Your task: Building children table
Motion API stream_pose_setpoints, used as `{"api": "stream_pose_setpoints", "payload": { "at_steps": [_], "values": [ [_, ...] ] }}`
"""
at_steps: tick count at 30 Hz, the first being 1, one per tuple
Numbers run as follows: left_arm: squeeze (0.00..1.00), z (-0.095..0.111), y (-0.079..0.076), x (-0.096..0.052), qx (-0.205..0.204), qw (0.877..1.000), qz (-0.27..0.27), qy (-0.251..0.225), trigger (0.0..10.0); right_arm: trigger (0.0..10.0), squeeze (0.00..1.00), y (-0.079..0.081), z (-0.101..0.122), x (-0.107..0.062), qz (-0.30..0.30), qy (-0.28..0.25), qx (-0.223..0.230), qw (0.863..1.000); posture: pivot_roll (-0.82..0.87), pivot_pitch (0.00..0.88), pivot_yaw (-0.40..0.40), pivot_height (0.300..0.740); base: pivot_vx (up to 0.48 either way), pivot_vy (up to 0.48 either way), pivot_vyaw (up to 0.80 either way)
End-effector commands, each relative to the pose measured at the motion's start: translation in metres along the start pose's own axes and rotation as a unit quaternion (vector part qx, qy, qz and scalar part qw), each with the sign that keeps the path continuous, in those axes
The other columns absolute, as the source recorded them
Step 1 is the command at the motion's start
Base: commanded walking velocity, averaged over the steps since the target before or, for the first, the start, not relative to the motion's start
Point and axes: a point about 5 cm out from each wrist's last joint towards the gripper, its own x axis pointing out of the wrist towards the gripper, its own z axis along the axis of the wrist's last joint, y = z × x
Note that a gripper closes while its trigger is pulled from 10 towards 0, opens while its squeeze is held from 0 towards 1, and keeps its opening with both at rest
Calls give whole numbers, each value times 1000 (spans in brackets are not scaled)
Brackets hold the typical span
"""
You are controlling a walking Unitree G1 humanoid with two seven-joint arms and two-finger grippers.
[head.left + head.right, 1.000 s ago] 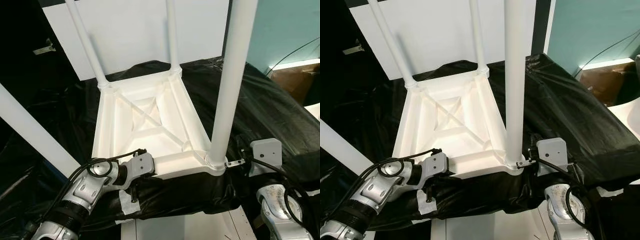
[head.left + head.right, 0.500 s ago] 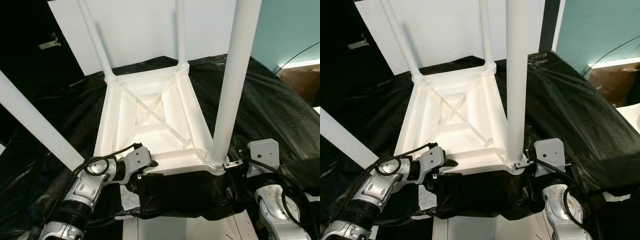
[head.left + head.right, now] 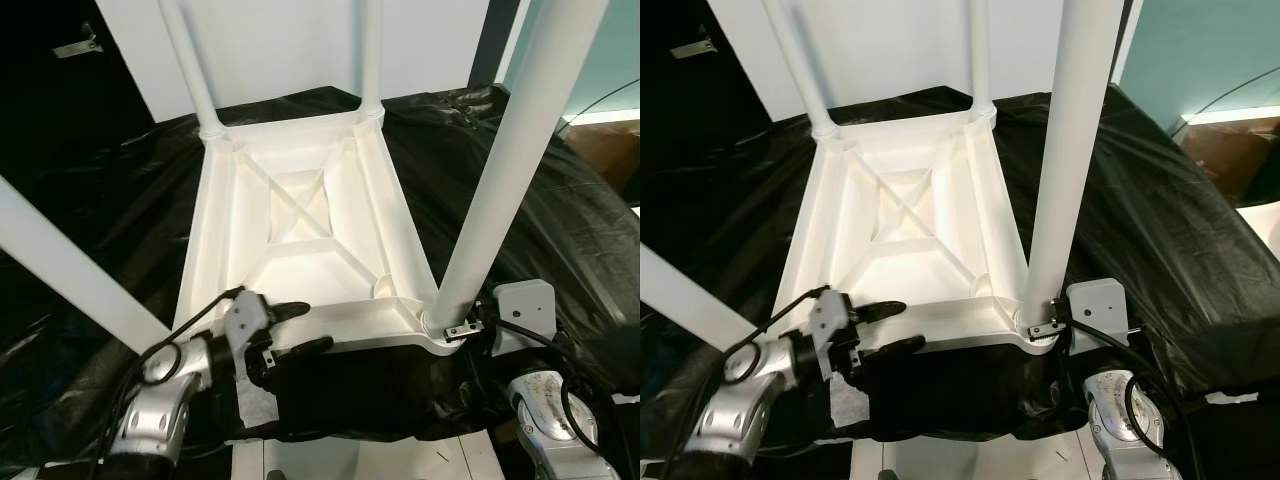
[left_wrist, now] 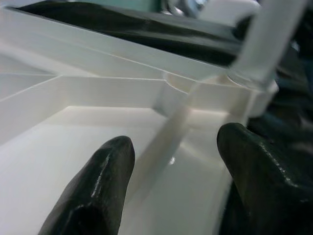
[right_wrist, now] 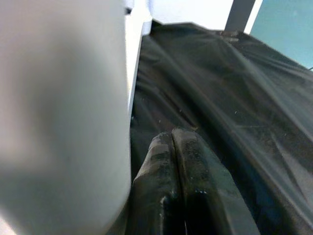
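no text, label, brand, number or sign can be read anywhere, neither on the white table (image 3: 300, 215) nor on the black sheet (image 3: 540, 230) under it

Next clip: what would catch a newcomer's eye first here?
The white children's table lying upside down on black plastic sheeting, its legs sticking up toward the camera. At its near edge, the left gripper is open, one finger above the rim and one below. The right gripper is shut beside the near right leg.
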Motion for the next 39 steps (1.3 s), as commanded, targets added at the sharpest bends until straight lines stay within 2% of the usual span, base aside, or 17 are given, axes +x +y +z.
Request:
{"api": "stream_pose_setpoints", "payload": {
  "at_steps": [1, 7, 8, 9, 10, 13, 16, 18, 19, 23, 24, 26, 27, 35, 39],
  "values": [
    [0, 10, 4, -10, -34, 998, 37, -43, 10000, 10000, 306, 3, -3, -4, 15, 8, 2, 1000, -76, 88, 40, 740, 0, 0, 0],
    [0, 10, 4, -13, -48, 995, 58, -59, 10000, 10000, 310, 3, -3, -9, 19, 12, 4, 1000, -76, 91, 39, 740, 0, 0, 0],
    [0, 7, 3, -13, -58, 992, 86, -71, 10000, 10000, 94, 3, -6, -20, 16, 21, 8, 1000, -82, 95, 39, 740, 0, 0, 0],
    [0, 7, 3, -13, -58, 992, 86, -71, 10000, 10000, 94, 3, -6, -20, 16, 21, 8, 1000, -82, 95, 39, 740, 0, 0, 0],
    [0, 5, 2, -13, -67, 990, 97, -78, 10000, 10000, 0, 3, -6, -24, 13, 25, 10, 1000, -89, 95, 43, 740, 0, 0, 0],
    [0, 4, -1, -13, -77, 987, 107, -88, 10000, 10000, 0, 4, -6, -30, 15, 26, 23, 999, -95, 95, 48, 740, 0, 0, 0],
    [0, 0, -6, -15, -76, 987, 118, -73, 10000, 10000, 0, 6, 1, -36, 34, 10, 72, 997, -104, 93, 56, 740, 0, 0, 0],
    [0, -2, -7, -16, -76, 987, 123, -68, 10000, 10000, 0, 6, 2, -37, 41, 8, 84, 996, -104, 93, 56, 740, 0, 0, 0],
    [0, -6, -9, -18, -70, 985, 141, -64, 10000, 10000, 0, 8, 6, -39, 60, -6, 98, 993, -107, 93, 58, 740, 0, 0, 0],
    [0, -7, -12, -20, -66, 984, 155, -62, 10000, 10000, 0, 9, 9, -39, 68, -17, 95, 993, -104, 93, 59, 740, 0, 0, 0],
    [0, -8, -13, -21, -65, 983, 162, -63, 10000, 10000, 1000, 9, 11, -38, 69, -23, 88, 993, -100, 93, 58, 740, 0, 0, 0],
    [0, -8, -15, -21, -65, 982, 167, -64, 10000, 10000, 1000, 9, 11, -38, 68, -26, 84, 994, -99, 93, 58, 740, 0, 0, 0],
    [90, -10, -18, -22, -64, 982, 168, -61, 10000, 10000, 1000, 9, 14, -36, 71, -38, 69, 994, -92, 95, 54, 740, 0, 0, 0],
    [90, -12, -19, -23, -55, 981, 176, -60, 10000, 10000, 1000, 10, 21, -28, 84, -69, 35, 993, -84, 93, 49, 740, 0, 0, 0],
    [90, -14, -19, -23, -51, 981, 177, -57, 10000, 10000, 1000, 11, 24, -30, 119, -77, 32, 989, -87, 90, 53, 740, 0, 0, 0]
  ]
}}
